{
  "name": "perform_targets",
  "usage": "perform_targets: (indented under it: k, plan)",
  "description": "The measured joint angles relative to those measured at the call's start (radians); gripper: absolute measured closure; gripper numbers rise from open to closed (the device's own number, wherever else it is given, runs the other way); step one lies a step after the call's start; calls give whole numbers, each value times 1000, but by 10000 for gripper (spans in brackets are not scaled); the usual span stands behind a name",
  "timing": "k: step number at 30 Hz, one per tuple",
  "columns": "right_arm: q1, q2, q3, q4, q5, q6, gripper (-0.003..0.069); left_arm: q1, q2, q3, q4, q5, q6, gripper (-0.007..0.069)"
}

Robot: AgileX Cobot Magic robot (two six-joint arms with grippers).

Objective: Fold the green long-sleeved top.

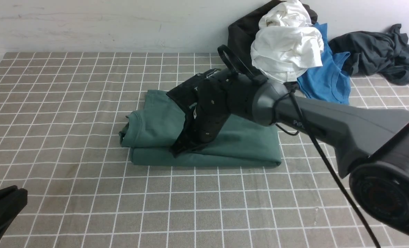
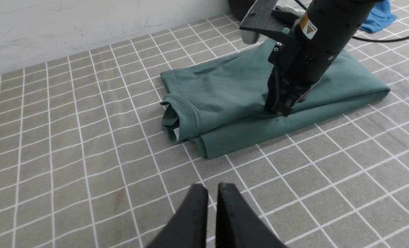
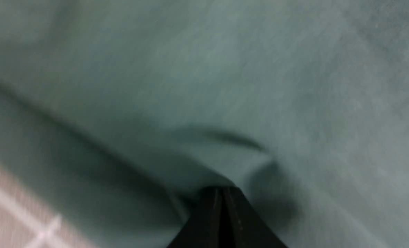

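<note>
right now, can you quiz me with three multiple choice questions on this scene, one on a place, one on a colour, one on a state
1. Where is the right gripper tip?
A) down on the green top
B) on the blue shirt
C) up by the wall

2. What colour is the topmost shirt at the back right?
A) red
B) white
C) yellow

3. How does the green top lie?
A) spread flat, sleeves out
B) crumpled in a ball
C) folded in layers

Answers:
1 A, the tip meets the green cloth near its front edge.
2 B, it is plainly white above the blue and dark clothes.
3 C, stacked layers show along its front edge.
</note>
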Motion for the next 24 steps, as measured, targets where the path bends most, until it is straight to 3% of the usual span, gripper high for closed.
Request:
perform_targets:
  k: [6, 14, 18, 24]
  plan:
    - [7, -254, -3, -107, 153, -24, 670, 0, 0, 0, -1, 0, 0, 599]
    - [7, -681, 68, -31, 198, -20, 670, 0, 0, 0, -2, 0, 0, 599]
    - [7, -928, 377, 62, 162, -9, 670, 0, 0, 0, -2, 0, 0, 599]
    - [7, -1180, 901, 170, -92, -9, 670, 0, 0, 0, -3, 0, 0, 599]
